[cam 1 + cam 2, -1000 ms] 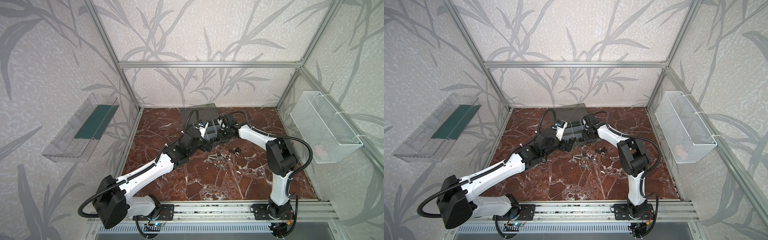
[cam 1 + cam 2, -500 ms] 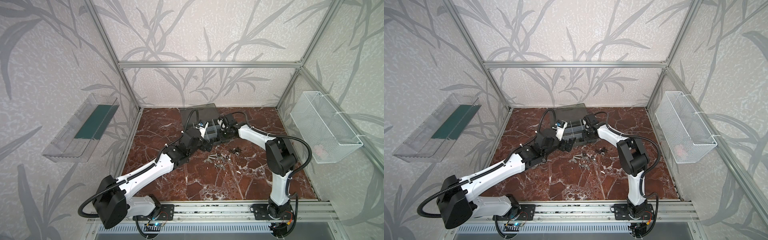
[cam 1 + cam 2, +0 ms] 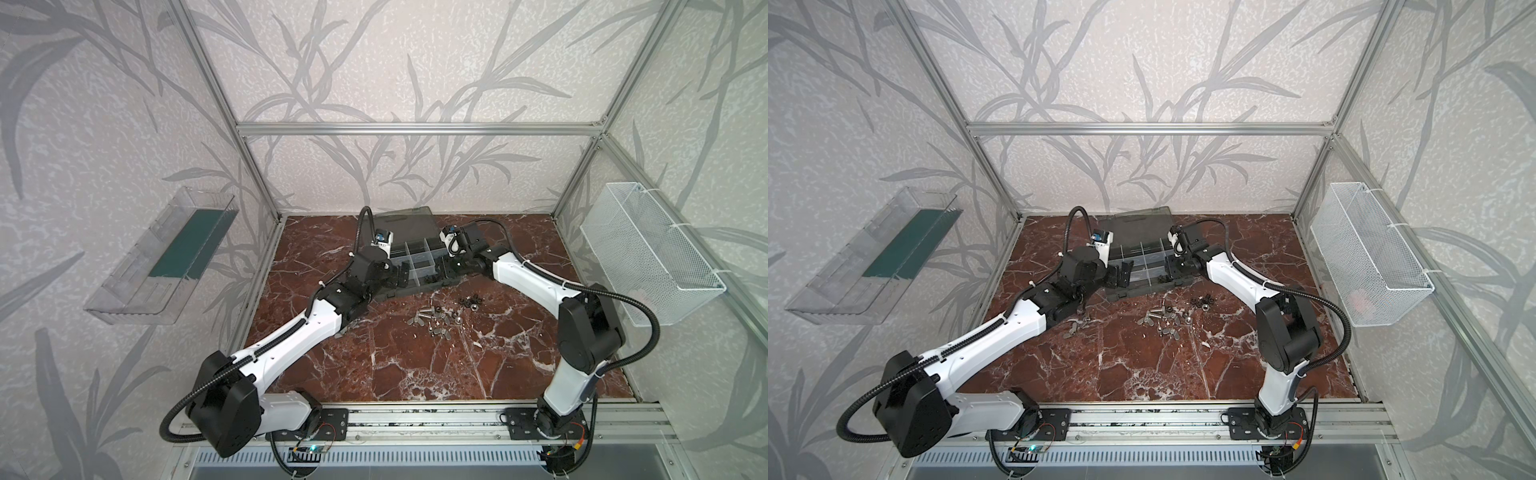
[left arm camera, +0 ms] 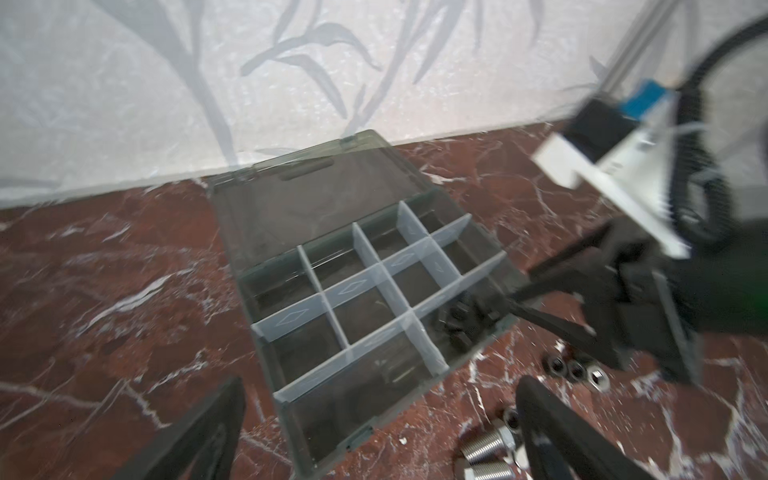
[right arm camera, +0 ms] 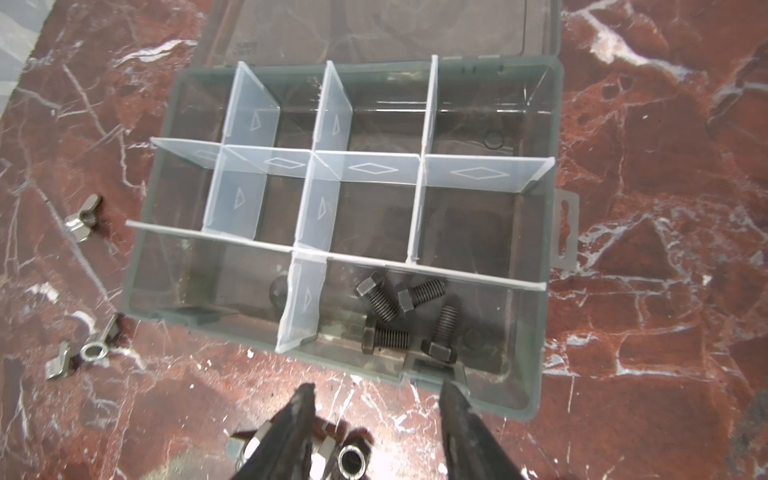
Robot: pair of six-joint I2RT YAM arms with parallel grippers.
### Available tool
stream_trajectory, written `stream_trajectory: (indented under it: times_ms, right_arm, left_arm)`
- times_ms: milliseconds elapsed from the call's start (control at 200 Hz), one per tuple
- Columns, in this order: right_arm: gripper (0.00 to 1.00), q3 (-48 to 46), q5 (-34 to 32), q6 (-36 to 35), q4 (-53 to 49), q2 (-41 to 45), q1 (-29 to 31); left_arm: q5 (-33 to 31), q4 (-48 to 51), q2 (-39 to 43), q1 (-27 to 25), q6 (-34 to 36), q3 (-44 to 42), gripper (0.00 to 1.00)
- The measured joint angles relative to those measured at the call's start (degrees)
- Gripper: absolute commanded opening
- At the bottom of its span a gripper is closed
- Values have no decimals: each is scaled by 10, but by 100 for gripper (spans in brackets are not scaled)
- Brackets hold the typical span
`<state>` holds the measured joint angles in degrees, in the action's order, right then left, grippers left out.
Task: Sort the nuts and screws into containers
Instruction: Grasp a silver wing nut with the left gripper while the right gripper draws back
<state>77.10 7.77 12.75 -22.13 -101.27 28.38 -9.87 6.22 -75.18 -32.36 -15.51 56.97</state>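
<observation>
Hovering over the rim at the right end of the organizer case (image 5: 469,216), the right gripper (image 5: 378,386) has its jaws apart and holds nothing. Four bolts (image 5: 399,316) lie in the compartment just ahead of its fingertips. The left gripper (image 4: 382,382) stands wide open and empty at the other end of the case. Loose screws and nuts (image 3: 436,320) lie on the marble table (image 3: 415,365) near the case.
</observation>
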Motion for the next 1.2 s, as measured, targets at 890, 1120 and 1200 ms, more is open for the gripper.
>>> stream_trajectory:
  times_ms: [890, 1120, 1200]
  right_arm:
    - [99, -241, -13, -3, 296, 121, 125]
    - [99, -241, -23, -7, 300, 100, 129]
    - [99, -241, -28, -9, 303, 98, 130]
  left_arm:
    - [-4, 248, -172, 251, -245, 92, 99]
    - [20, 254, -209, 267, -239, 94, 87]
    - [36, 256, -230, 273, -241, 96, 85]
